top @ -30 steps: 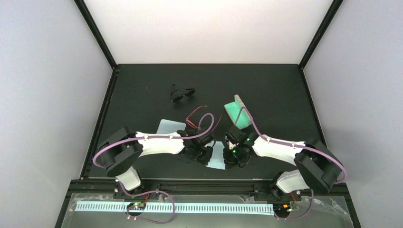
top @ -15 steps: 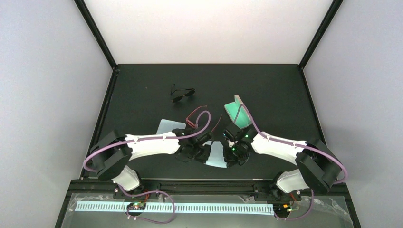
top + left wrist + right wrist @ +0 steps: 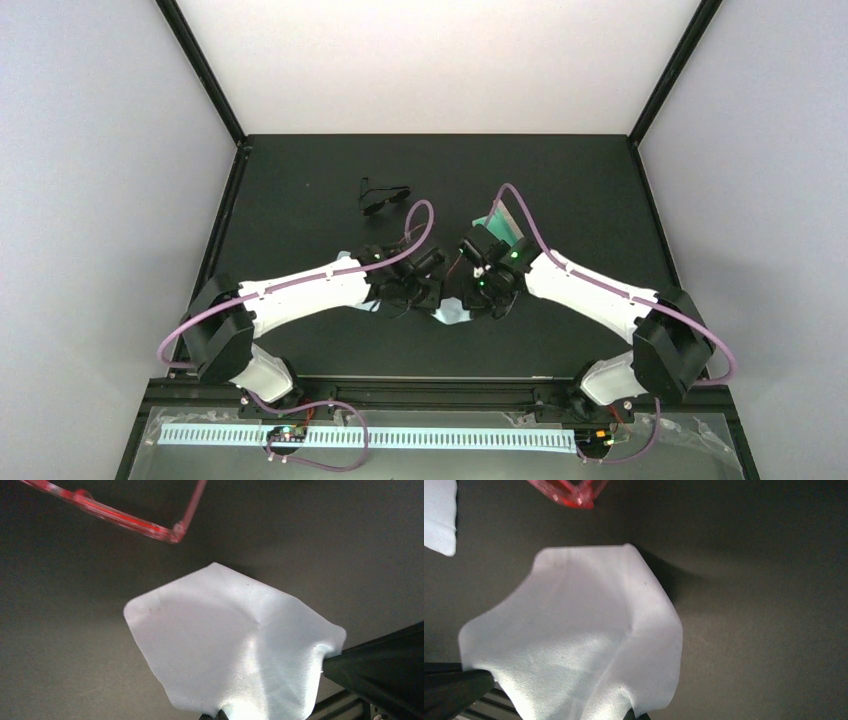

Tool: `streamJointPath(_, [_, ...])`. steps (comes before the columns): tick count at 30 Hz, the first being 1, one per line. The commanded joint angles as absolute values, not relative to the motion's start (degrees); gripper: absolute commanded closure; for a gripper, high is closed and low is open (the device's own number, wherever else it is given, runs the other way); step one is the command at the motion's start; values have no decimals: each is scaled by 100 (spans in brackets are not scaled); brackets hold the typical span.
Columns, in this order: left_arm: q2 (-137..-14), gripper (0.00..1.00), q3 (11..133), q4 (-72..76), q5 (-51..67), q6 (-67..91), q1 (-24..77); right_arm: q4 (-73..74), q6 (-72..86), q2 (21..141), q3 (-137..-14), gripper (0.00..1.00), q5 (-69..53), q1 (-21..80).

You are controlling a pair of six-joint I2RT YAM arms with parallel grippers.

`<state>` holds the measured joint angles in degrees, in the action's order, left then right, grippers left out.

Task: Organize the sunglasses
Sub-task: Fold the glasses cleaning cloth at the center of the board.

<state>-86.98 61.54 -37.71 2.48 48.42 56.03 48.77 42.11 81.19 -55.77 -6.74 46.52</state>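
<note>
Over the black table [image 3: 300, 180] both jaws pinch a white cloth [image 3: 235, 645] near the sunglasses [image 3: 135, 522]; only overhead shows the black pair [image 3: 383, 197].

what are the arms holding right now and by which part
Both hold the thin white cloth: the left end effector pinches one edge, the right end effector another edge.

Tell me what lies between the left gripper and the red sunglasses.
The white cloth, held in the left gripper, fills most of that stretch; then a strip of bare table before the sunglasses. The left wrist view shows it.
</note>
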Motion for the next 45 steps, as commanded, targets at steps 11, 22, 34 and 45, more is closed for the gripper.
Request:
streamJointPath(11, [-7892,98,6018,-4208,12,4619,4925,5027,3630,8718,-6541,99,-689,4509])
streamJointPath(22, [-7419,98,4949,-3761,632,4904,4953,4463,3572,9059,-5906,99,-1985,4745])
streamJointPath(34, [-7298,98,4313,-3434,1265,5164,5071,4401,3893,9233,-5381,99,-2293,4869])
streamJointPath(45, [-7682,94,4657,-3440,1136,4680,5113,4518,3884,9491,-5817,99,-2077,4862])
